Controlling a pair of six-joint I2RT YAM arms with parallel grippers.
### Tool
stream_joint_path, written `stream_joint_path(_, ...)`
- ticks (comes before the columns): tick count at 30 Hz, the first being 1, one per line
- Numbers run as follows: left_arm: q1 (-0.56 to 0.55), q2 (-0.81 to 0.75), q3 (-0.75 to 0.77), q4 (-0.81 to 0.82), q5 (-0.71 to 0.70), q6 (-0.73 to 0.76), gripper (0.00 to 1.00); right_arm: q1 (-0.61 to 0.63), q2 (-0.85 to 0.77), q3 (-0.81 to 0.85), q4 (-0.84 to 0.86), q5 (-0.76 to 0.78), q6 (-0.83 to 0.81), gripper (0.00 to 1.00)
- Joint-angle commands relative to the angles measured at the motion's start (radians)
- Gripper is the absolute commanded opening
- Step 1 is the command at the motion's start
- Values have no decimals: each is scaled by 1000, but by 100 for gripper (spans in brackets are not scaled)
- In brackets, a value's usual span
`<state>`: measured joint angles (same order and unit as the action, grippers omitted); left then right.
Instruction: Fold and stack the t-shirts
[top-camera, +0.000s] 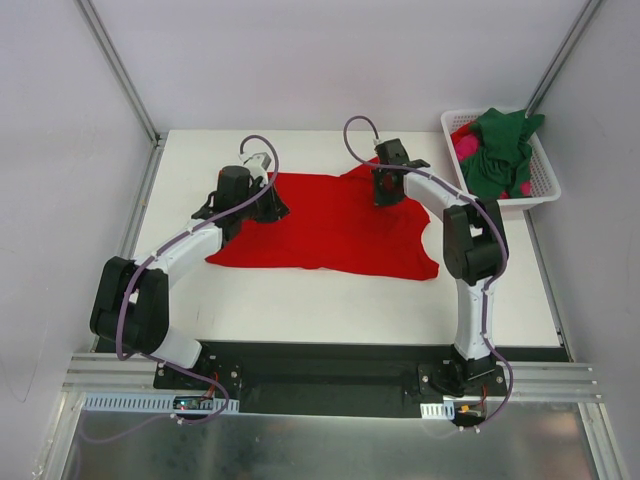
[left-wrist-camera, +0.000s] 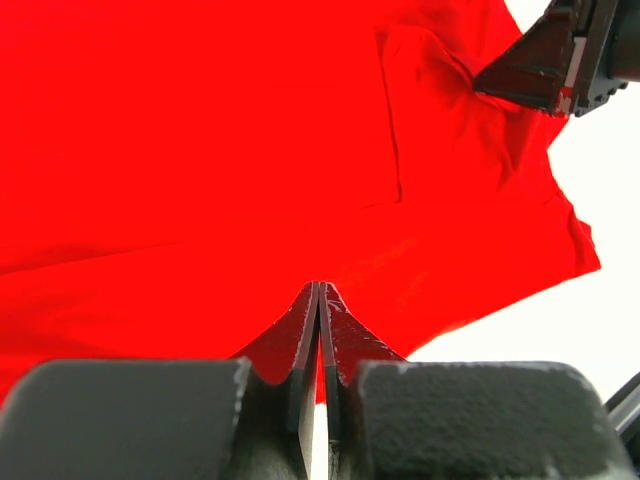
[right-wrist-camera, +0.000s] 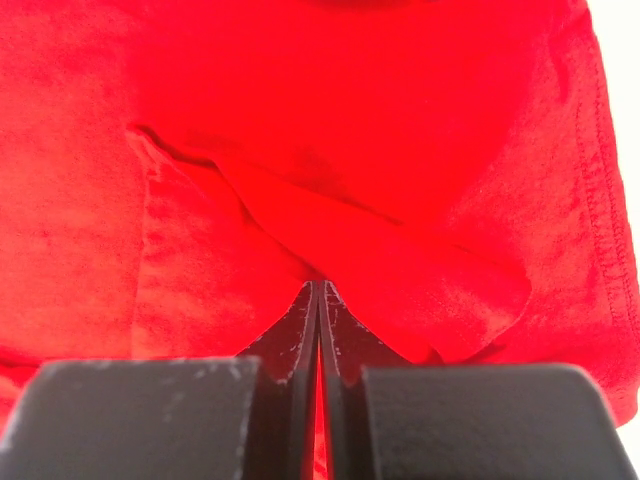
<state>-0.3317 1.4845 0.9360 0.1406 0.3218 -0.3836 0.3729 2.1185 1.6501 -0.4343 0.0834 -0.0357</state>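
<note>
White bench (top-camera: 300, 300) holds our red t-shirt (top-camera: 330, 225), long side left-right; left gripper (left-wrist-camera: 318, 288) and right gripper (right-wrist-camera: 318, 286) (fingers pressed together) are over its inner part.

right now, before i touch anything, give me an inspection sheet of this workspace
surface: white table, matte, flat
job's things: red t-shirt spread out and unfolded mid-table; green t-shirt and pink t-shirt bunched in the white basket at the far right corner
clutter: nothing seen
grippers: left pincer shut, tips at the left side of the red t-shirt, grip not certain; right pincer shut on a fold of the red t-shirt
cables: purple cables loop above both wrists
surroundings: pale walls, metal frame posts
</note>
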Motion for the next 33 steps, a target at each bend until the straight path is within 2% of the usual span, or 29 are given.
stream_joint_path(1,11,-46,-3,22,-9,23,0,0,6,43,-32,13,-18,1)
stream_joint_path(33,33,-33,-12,24,0,14,0,0,61,73,-90,6,-12,1)
